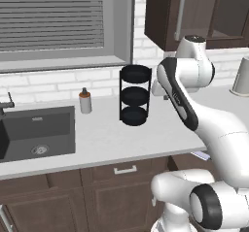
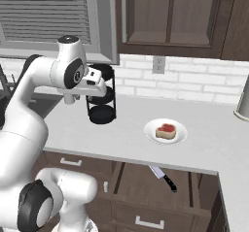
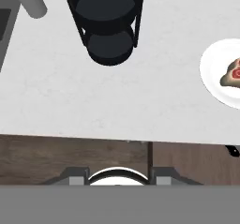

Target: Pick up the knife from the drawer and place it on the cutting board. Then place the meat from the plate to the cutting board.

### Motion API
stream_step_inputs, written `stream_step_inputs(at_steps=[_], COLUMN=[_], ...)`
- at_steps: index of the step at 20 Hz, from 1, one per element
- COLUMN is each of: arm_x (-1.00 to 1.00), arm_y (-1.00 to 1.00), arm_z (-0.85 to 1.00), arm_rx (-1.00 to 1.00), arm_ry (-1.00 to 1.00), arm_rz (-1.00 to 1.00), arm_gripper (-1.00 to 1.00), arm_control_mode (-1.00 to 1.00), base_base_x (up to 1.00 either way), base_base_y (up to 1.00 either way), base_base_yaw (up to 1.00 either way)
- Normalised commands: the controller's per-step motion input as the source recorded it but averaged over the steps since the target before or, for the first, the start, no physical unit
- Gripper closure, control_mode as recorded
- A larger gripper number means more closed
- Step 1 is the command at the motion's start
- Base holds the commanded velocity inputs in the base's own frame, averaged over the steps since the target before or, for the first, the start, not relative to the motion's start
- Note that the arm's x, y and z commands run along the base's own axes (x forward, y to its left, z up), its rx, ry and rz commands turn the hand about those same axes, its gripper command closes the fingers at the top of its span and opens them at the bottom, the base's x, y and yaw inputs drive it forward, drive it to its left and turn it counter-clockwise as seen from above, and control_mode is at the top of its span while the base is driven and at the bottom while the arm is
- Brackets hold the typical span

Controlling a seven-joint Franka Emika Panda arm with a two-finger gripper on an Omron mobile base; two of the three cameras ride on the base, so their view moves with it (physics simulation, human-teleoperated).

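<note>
The knife point(image 2: 163, 177), silver blade and dark handle, lies in the open drawer point(image 2: 136, 182) under the counter's edge. The end of its handle point(image 3: 232, 150) peeks in at the right of the hand view. On the counter above the drawer the meat point(image 2: 165, 130) sits on the white plate point(image 2: 148, 129); the plate point(image 3: 211, 73) and the meat point(image 3: 233, 74) also lie at the hand view's right edge. My gripper point(image 3: 119, 177) hangs high over the counter's front edge, left of the plate and near the black rack, fingers apart with nothing between them. The cutting board is out of view.
A black three-tier rack point(image 2: 101, 100) stands on the counter by my hand. Further left are a small bottle point(image 1: 85, 101) and the sink point(image 1: 39, 131). A metal vessel point(image 2: 243, 102) stands at the far right. Dark wall cabinets point(image 2: 170, 17) hang above.
</note>
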Motion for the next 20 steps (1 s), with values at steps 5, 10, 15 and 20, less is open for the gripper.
stream_step_inputs(at_steps=[5, 10, 15, 20], arm_x=[-0.27, -0.79, -0.74, -0.51], arm_y=[0.00, 0.00, 0.00, 0.00], arm_z=[0.00, 0.00, -0.12, -0.10], arm_rx=[0.00, 0.00, 0.00, 0.00], arm_ry=[0.00, -0.01, 0.00, -0.01], arm_rz=[0.00, 0.00, 0.00, 0.00], arm_gripper=[-1.00, -1.00, -1.00, -1.00], arm_control_mode=[-1.00, -1.00, -1.00, -1.00], base_base_x=[0.00, 0.00, 0.00, 0.00], base_base_y=[0.00, 0.00, 0.00, 0.00], base_base_yaw=[0.00, 0.00, 0.00, 0.00])
